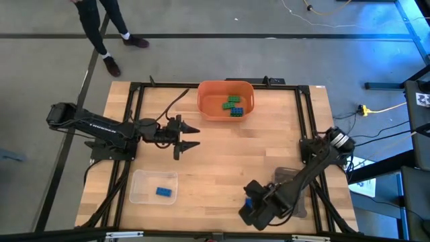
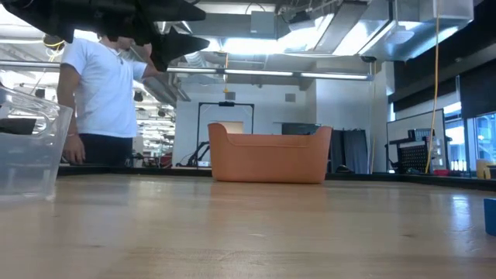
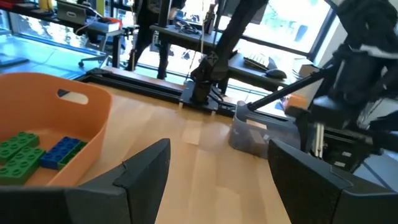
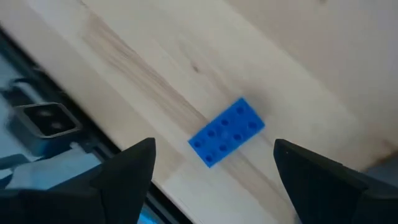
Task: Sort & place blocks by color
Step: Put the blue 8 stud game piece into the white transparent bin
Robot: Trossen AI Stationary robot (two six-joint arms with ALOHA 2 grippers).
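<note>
A blue studded block (image 4: 227, 132) lies flat on the wood near the table's near edge. My right gripper (image 4: 212, 149) hangs above it, open, with one finger to each side, touching nothing; in the high view the gripper (image 1: 251, 204) covers most of that block (image 1: 246, 199). My left gripper (image 1: 191, 136) is open over the table's left-middle and points toward the right edge. Green blocks (image 3: 18, 155) and a blue block (image 3: 62, 151) lie inside the orange bin (image 1: 208, 107). Another blue block (image 1: 163, 192) lies in the clear tray (image 1: 141, 181).
The orange bin stands at the table's far middle, the clear tray near the near-left corner, and a grey tray (image 3: 252, 134) under my right arm at the near right. A black frame rail (image 1: 306, 114) borders the table. A person (image 2: 101, 93) stands beyond the far-left corner.
</note>
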